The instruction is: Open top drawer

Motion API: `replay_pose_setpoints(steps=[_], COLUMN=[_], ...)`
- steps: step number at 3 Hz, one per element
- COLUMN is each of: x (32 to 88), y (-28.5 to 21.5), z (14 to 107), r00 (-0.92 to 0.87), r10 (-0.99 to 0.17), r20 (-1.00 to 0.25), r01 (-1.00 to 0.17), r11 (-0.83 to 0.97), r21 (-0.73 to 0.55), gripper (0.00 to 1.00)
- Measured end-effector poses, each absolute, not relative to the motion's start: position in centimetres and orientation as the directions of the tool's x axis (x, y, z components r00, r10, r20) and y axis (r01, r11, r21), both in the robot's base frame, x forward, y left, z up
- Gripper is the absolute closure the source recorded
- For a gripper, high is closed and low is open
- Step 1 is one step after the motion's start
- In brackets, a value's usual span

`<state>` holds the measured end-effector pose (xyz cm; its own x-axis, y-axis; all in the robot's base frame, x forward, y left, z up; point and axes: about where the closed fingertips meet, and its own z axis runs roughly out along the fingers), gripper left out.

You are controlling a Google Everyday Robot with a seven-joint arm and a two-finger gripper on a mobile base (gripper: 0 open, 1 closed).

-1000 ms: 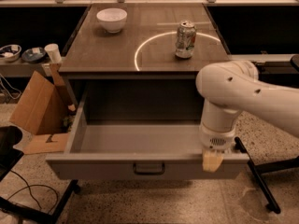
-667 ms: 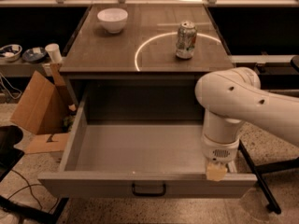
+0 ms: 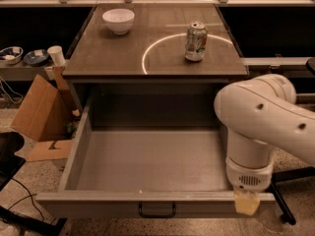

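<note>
The top drawer [image 3: 147,166] is a wide grey metal drawer under the table top, pulled far out towards me, with a plain grey inside that holds nothing. Its front panel carries a small black centre pull handle [image 3: 157,211]. My gripper [image 3: 246,202] hangs from the white arm at the right end of the drawer's front rim, well right of the handle. Only its yellowish tip shows over the rim.
On the table top [image 3: 98,58] stand a white bowl [image 3: 118,20] at the back left and a drink can [image 3: 196,42] on a white circle. A cardboard box [image 3: 42,109] sits on the floor at the left, with a cup [image 3: 56,55] and dishes behind.
The drawer has slid further out towards me, and my arm and gripper have moved nearer with its front rim.
</note>
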<state>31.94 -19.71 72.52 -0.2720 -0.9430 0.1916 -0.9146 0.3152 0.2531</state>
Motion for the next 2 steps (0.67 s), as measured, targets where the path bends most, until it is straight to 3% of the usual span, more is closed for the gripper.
replay_pose_setpoints(steps=[1,2], x=[28.59,28.39], y=[-20.89,-20.98], z=[73.96,74.11], r00=[-0.307,-0.313], r10=[-0.918,-0.916], r20=[0.252,0.253], r01=[-0.897,-0.898], r11=[0.367,0.372], r21=[0.244,0.236], gripper=[1.0,0.77])
